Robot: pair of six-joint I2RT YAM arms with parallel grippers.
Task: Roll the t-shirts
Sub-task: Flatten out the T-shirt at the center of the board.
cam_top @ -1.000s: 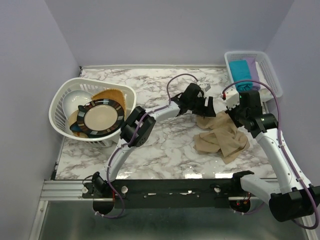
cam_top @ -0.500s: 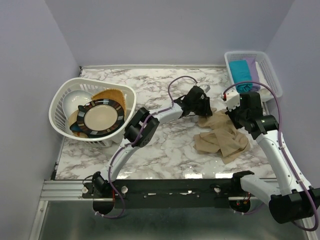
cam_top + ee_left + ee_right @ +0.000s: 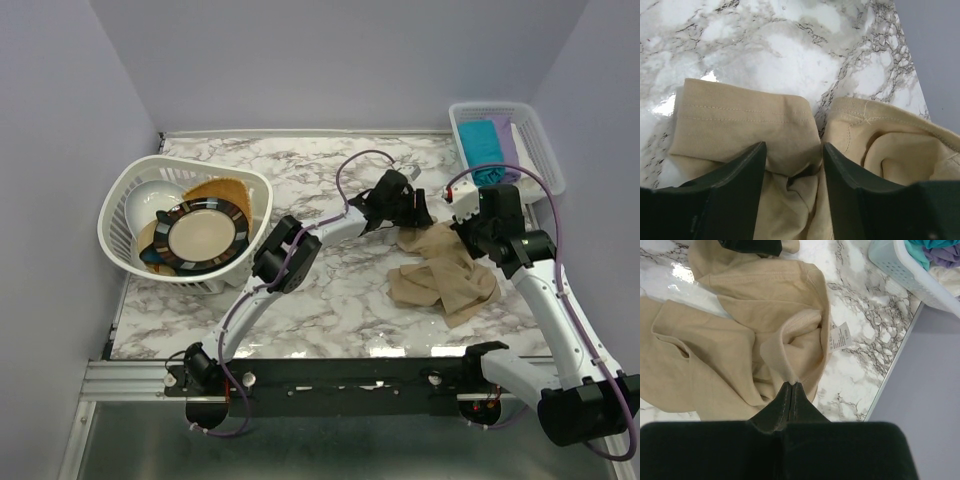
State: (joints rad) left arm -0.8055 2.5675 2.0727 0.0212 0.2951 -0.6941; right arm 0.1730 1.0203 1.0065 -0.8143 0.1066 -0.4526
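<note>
A beige t-shirt [image 3: 440, 270] lies crumpled on the right half of the marble table [image 3: 330, 170], between two robot arms, not yet flattened or rolled. The left gripper [image 3: 793, 150] stands at the shirt's far edge with its jaws apart, a bunched fold of cloth just behind the stitched hem [image 3: 740, 112] lying between them but not squeezed. The right gripper [image 3: 792, 385] is closed, its tips meeting on a raised ridge of fabric near the middle of the garment, which it appears to pinch. A care label [image 3: 841, 337] shows just beside that fold.

The cloth looks light, limp and easily creased. It should drape and slide rather than hold any shape, so it likely wants spreading flat before rolling. The firmer stitched edges, such as the hem, a sleeve or the collar, seem the surest places to take hold, one in each gripper and well apart.

A teal t-shirt [image 3: 482, 140] and a lilac t-shirt [image 3: 507, 135] wait in the white basket [image 3: 540, 140] at the far right corner, near the right arm.
</note>
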